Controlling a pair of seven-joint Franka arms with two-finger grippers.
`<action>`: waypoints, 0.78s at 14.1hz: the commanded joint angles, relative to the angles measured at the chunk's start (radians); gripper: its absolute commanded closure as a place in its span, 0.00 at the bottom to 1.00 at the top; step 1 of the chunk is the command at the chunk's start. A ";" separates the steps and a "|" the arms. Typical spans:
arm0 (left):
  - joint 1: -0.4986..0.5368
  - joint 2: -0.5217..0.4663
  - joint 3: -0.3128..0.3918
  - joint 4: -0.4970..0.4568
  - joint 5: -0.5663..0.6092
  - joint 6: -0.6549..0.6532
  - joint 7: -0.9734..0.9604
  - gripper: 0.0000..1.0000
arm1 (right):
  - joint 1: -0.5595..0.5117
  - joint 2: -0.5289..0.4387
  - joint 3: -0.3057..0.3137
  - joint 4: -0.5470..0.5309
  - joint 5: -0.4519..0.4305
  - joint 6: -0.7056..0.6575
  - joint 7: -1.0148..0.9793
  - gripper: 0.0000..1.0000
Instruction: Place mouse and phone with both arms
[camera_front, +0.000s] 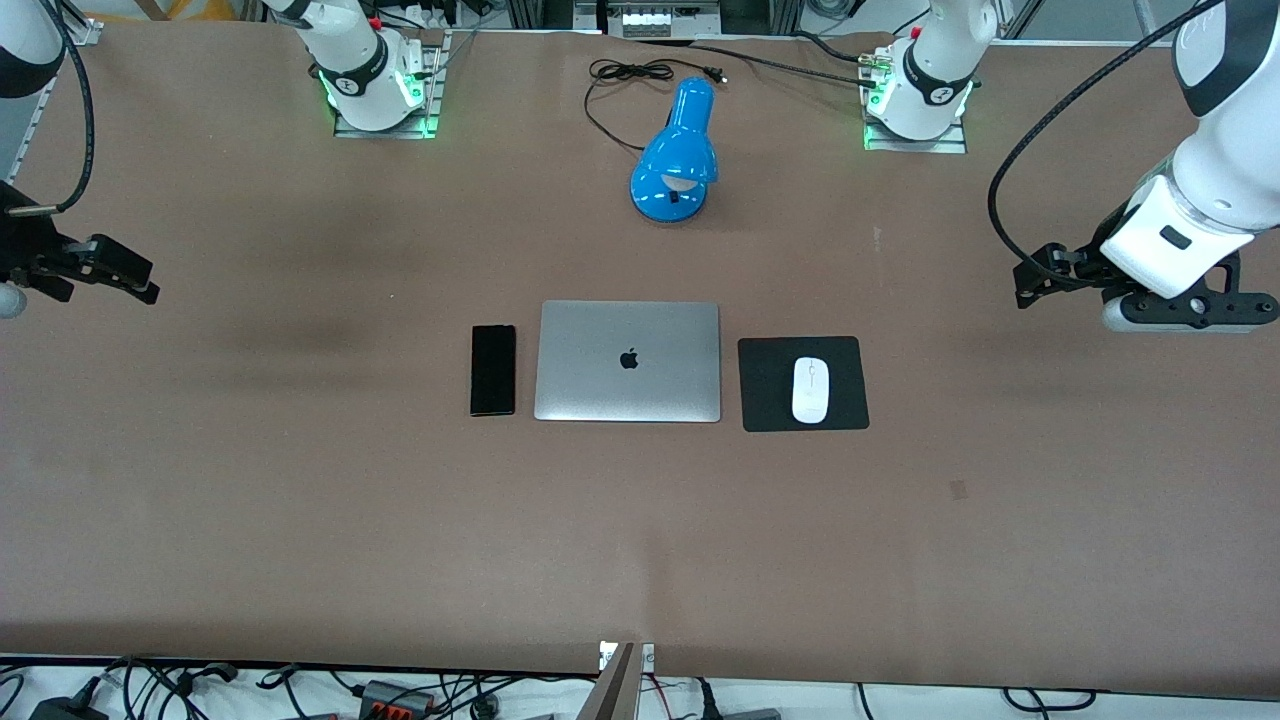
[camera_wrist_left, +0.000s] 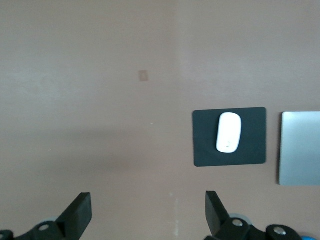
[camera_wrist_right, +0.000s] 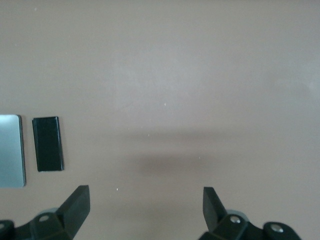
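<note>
The smooth white oval mouse (camera_front: 810, 390) lies on a matte black square pad (camera_front: 765, 385); the glossy black rectangular phone (camera_front: 493, 369) flanks a brushed-silver, apple-logoed laptop (camera_front: 627, 361) mid-table. The left gripper (camera_wrist_left: 147, 215) and right gripper (camera_wrist_right: 145, 210) hover spread, empty, over the table's ends.

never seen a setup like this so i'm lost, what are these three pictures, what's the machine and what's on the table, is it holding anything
These show two white robot arms bolted along one edge of a brown table. The large picture comes from a high camera facing them. The other two come from cameras on each arm's wrist, looking down past the black fingers.

In the middle lies a closed silver laptop. Beside it, toward the right arm's end, is the black phone. Toward the left arm's end, the white mouse sits on a black mouse pad. A blue desk lamp stands nearer the bases.

The left gripper and right gripper both hang open over bare table at the ends, holding nothing.
</note>
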 joint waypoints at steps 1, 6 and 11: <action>-0.026 -0.038 0.042 -0.033 -0.034 0.005 0.041 0.00 | -0.003 -0.018 0.008 0.001 0.002 -0.032 -0.013 0.00; -0.118 -0.035 0.119 -0.013 -0.029 -0.039 -0.027 0.00 | -0.003 -0.027 0.008 0.001 0.003 -0.034 -0.013 0.00; -0.126 -0.034 0.113 -0.004 -0.023 -0.044 -0.039 0.00 | -0.005 -0.027 0.007 0.001 0.005 -0.046 -0.068 0.00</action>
